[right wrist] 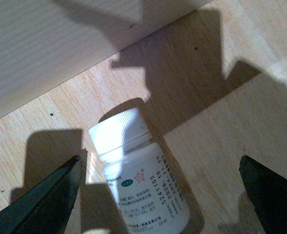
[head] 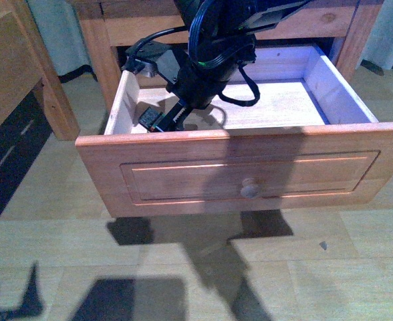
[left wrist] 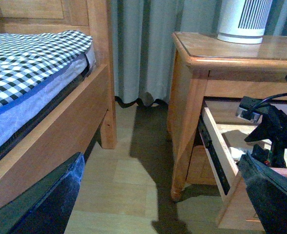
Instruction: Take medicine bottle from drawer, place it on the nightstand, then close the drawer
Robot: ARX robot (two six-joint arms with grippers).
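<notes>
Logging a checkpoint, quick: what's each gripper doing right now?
Left gripper: open, empty.
Right gripper: open, either side of the medicine bottle, not gripping.

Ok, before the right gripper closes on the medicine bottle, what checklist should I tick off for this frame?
1. Drawer open enough for access: ok, pulled well out.
2. Right gripper open: ok, fingers wide apart, touching nothing.
3. Medicine bottle between those fingers: ok, lying on its side on the drawer floor.
4. Cap on the bottle: ok; how tight, cannot tell.
5. Free spot on the nightstand top: ok, bare wood beside the white ribbed appliance.
6. Left gripper out of the way: ok, open and outside the drawer.
</notes>
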